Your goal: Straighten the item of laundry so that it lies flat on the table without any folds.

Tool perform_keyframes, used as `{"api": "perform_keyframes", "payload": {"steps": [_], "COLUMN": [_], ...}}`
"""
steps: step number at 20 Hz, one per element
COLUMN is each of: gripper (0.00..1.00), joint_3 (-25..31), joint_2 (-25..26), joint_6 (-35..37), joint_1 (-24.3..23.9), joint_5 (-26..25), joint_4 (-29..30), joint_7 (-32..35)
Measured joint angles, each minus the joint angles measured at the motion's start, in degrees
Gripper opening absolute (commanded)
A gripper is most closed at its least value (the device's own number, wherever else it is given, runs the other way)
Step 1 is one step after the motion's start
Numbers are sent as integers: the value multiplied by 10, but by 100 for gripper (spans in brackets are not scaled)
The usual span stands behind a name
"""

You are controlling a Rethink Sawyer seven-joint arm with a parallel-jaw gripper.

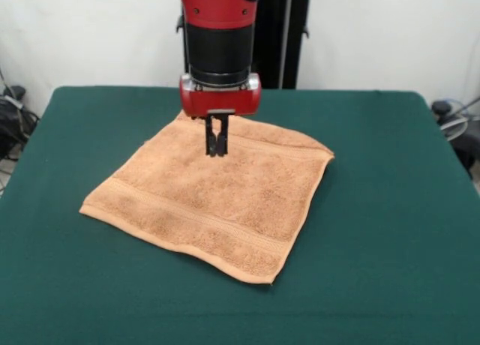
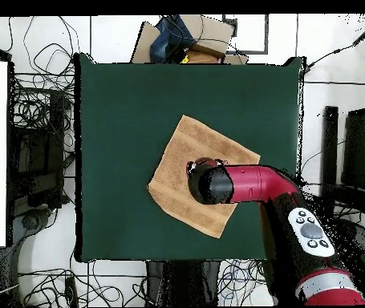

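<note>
Light orange-tan terry-cloth towel (image 1: 214, 202), roughly square, lying near mid-table on the dark green felt-covered table (image 1: 390, 232), turned diamond-wise to the table edges, woven band visible along the camera-side edge and another along the far edge. Mostly spread out in both views; far right corner in the front view slightly lifted or rolled, with a faint ridge running behind the far band. Red and black arm coming down over the far half of the towel, black two-finger gripper (image 1: 217, 146) pointing straight down. Fingers drawn close together, nearly touching, nothing visibly pinched between them; tips appear to sit well above the pile, not in contact. Overhead view: wrist housing covers the gripper entirely, so no check from there. Judged close to done, only the far-edge ridge and corner left. Risks from here: lifting with fibres snagged between the narrow fingers would raise a tent in the middle and undo the flat lay; pressing and dragging sideways would bunch the terry against the felt and create a new fold; pulling toward the raised corner could flip it over rather than flatten it.
</note>
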Motion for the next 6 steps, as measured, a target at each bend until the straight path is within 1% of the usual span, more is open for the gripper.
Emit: {"api": "perform_keyframes", "payload": {"steps": [6], "gripper": [0], "joint_3": [-19], "joint_2": [0], "joint_6": [-3], "joint_1": [5], "joint_5": [24], "joint_4": [-1], "joint_7": [0]}}
